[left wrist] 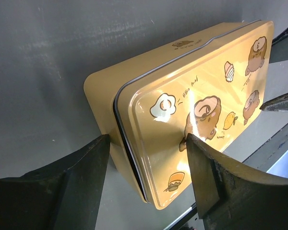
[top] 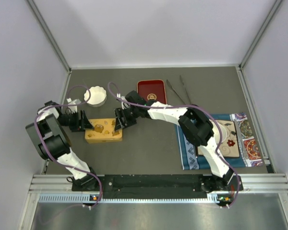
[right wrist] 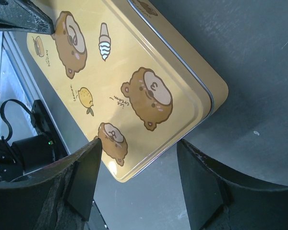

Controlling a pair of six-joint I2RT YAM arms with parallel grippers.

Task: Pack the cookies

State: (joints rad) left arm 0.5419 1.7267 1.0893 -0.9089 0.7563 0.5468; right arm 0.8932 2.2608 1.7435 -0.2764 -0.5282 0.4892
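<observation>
Yellow lidded tin (top: pixel 103 131), on tabletop (top: pixel 153 143): rigid, glossy, probably light and slippery; grasp at short ends; left tool (left wrist: pixel 148 139) and right tool (right wrist: pixel 139 143) agape, unclamped; cookies unseen.

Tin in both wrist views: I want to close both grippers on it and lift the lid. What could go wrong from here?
1. The tin lies skewed to the left gripper, whose jaws straddle a corner. Closing may spin or push it rather than hold it.
2. The right gripper also sits over a corner, and its fingers could slip off the glossy lid.
3. The white paper cup stands near the left arm, so a swing could knock it.
</observation>
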